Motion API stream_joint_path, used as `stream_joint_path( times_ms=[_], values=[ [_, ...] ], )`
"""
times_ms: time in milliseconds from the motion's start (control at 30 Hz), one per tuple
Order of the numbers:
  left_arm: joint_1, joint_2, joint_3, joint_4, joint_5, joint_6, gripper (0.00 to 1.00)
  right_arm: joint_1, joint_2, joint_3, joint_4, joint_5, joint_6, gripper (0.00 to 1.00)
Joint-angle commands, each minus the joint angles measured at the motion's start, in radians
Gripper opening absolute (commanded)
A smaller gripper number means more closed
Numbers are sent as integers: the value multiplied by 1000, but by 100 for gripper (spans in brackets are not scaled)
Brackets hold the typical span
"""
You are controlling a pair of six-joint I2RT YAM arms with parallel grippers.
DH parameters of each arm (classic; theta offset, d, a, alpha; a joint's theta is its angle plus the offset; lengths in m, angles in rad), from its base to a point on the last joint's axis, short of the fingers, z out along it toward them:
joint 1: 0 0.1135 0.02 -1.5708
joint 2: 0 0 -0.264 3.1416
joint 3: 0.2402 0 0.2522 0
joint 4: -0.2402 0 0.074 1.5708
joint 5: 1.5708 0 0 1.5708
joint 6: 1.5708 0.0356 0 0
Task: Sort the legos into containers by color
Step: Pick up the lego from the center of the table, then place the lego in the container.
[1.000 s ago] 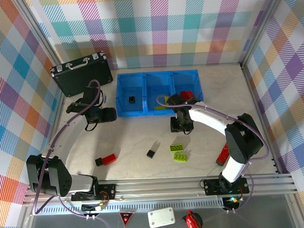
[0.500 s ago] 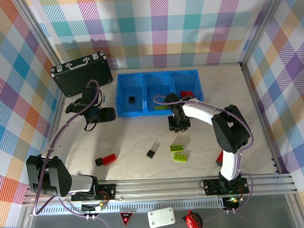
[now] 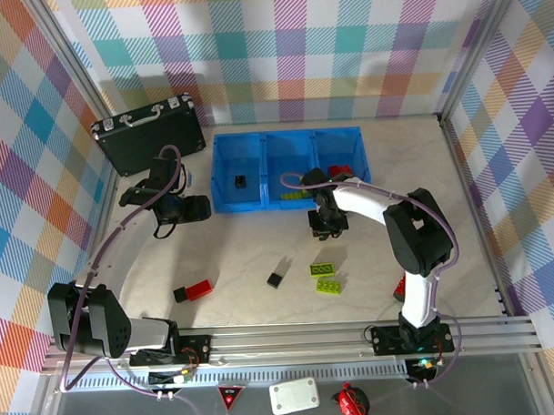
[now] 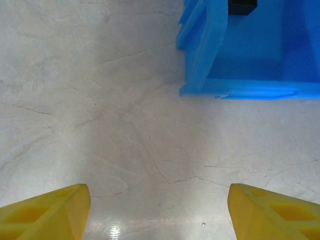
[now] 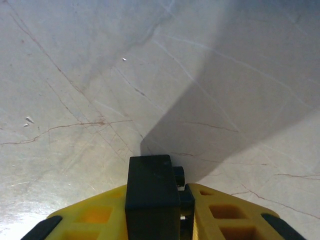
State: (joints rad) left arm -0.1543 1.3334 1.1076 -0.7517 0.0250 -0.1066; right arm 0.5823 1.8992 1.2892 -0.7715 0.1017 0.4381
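Legos and grippers, as found. Right gripper point(image 5: 159, 192): clamped on small black brick point(image 5: 152, 185), over bare table point(image 5: 75, 75) (just in front of blue bin point(image 3: 288, 135) in the top view). Left gripper point(image 4: 160, 210): yellow fingers point(image 4: 55, 207) wide apart, nothing between, near bin's near-left corner. Bin contents: binned black cube point(image 3: 241, 180) in left compartment, green pieces point(image 3: 295, 195) in middle, red bricks point(image 3: 340, 172) in right. Loose on table: black cube point(image 3: 275, 279); two lime-green plates point(image 3: 321, 269) side by side; red brick point(image 3: 199, 288) touching black piece point(image 3: 181, 294); long red bar point(image 3: 406, 280), partly behind right arm. Black briefcase point(image 3: 152, 134) at far left
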Motion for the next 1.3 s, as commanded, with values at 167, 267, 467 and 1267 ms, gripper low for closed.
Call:
stream_joint_path(
  times_ms=[167, 267, 467, 1267],
  values=[
    [16, -6, 1, 2, 20, 23, 73, 8, -11, 78, -61, 1, -34, 26],
    [16, -2, 3, 3, 21, 24, 73, 27, -15, 117, -88, 0, -40, 26],
    [18, 19, 11, -9, 25, 25, 73, 83, 10, 229, -138, -7, -38, 26],
    [18, 6, 5, -13, -13, 22, 73, 246, 379, 896, -206, -100, -12, 27]
  ],
)
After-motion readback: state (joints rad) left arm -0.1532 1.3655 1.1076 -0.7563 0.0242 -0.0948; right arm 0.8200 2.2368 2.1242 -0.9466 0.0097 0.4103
